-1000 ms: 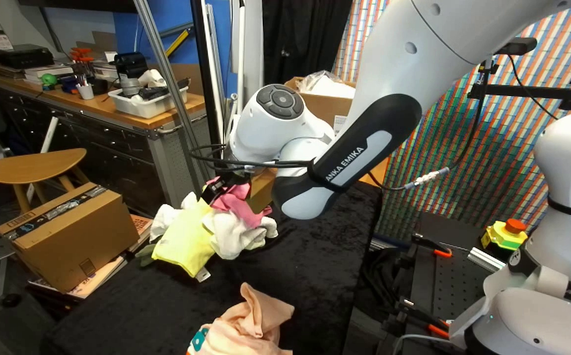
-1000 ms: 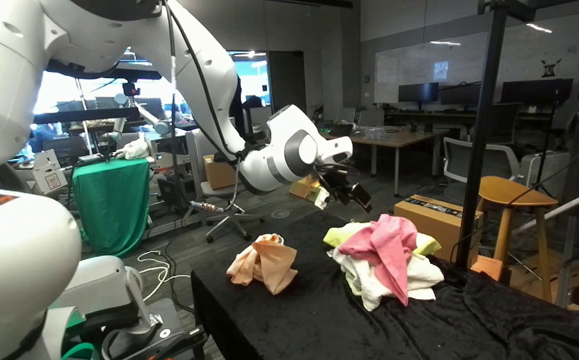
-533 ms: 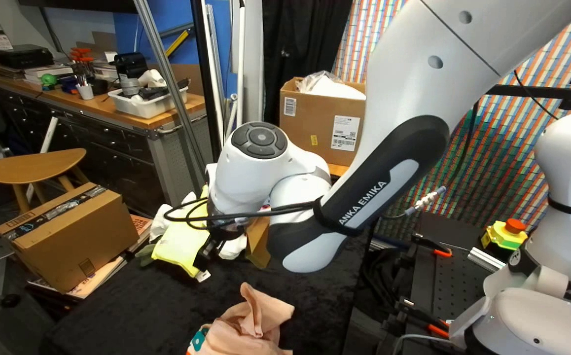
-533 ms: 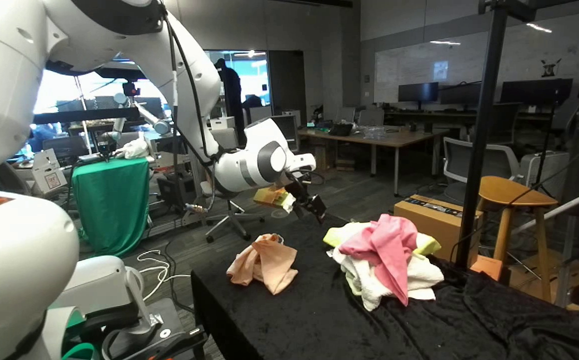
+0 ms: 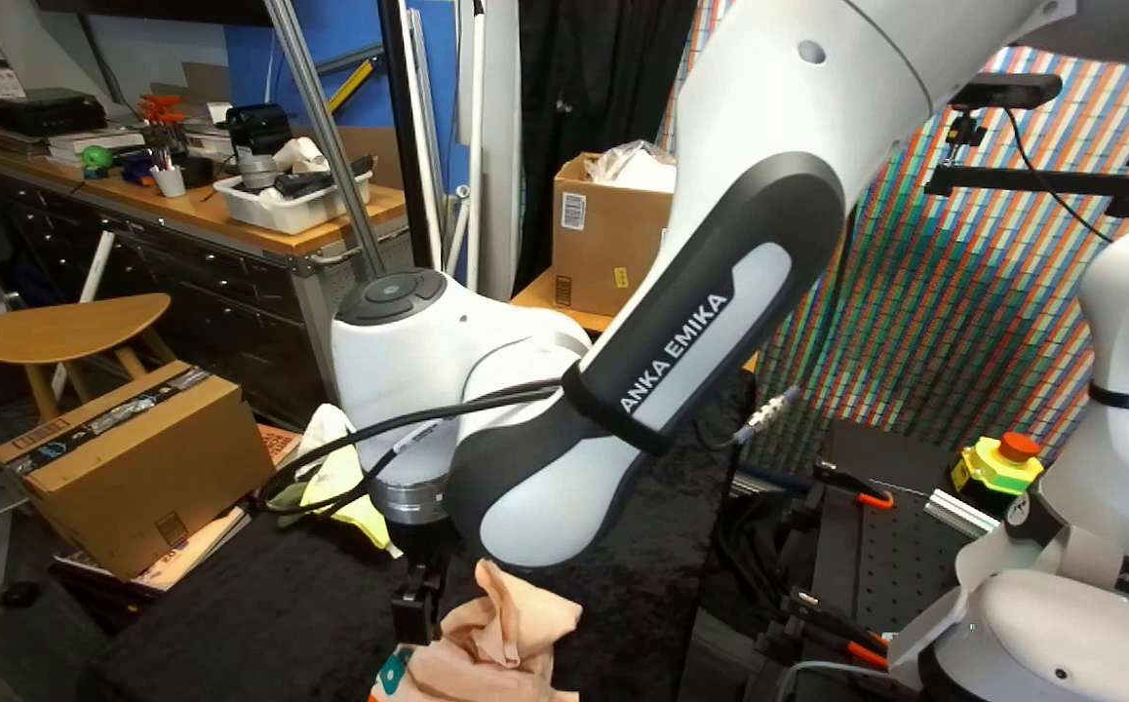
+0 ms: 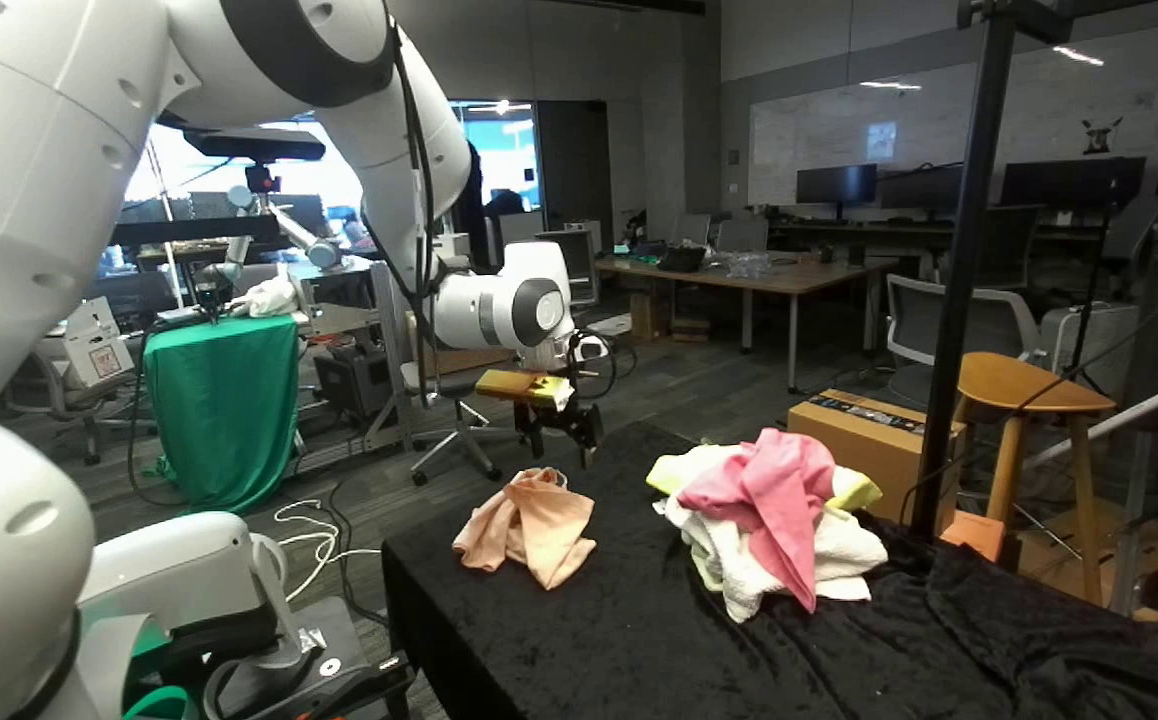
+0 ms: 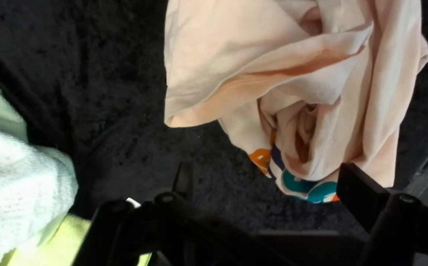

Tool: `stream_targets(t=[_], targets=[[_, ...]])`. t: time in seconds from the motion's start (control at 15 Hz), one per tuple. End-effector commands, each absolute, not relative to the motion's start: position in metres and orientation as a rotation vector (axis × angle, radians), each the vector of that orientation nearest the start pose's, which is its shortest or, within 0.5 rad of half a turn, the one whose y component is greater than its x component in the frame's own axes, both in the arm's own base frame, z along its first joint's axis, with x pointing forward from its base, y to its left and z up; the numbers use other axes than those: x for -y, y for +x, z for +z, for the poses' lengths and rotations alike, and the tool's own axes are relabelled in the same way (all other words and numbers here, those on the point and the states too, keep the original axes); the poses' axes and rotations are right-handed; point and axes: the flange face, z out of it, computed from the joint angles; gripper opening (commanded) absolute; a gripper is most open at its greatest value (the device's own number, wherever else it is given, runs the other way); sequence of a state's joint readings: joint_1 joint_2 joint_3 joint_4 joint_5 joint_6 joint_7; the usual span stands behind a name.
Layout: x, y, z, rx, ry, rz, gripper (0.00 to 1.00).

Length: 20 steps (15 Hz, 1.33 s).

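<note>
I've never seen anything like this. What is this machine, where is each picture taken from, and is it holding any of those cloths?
The white machine is a robot arm, jointed somewhat like ours, ending in black fingers. Two views come from cameras standing outside the robot; the third, from its wrist, looks down past those fingers. On a black-draped table lie a crumpled peach cloth and, apart from it, a heap: a pink cloth over a white cloth and a yellow cloth. Nothing is held: the fingers stand open near the peach cloth, raised above the table.
</note>
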State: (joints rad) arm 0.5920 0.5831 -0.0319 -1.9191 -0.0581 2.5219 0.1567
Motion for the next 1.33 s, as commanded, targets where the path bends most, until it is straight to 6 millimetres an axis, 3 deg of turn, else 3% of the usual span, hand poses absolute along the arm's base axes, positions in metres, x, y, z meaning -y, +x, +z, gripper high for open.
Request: stream_targets(t=[0.0, 0.47, 0.93, 1.27], targets=[[-0.336, 0.552, 0.182, 0.797, -3.075, 0.122, 1.00], [-0.334, 0.566, 0.145, 0.769, -3.016, 0.314, 1.00], [-0.336, 0.571, 0.113, 0.632, -2.933, 0.470, 1.00], [-0.335, 0.575, 0.108, 0.618, -2.945, 0.512, 1.00]])
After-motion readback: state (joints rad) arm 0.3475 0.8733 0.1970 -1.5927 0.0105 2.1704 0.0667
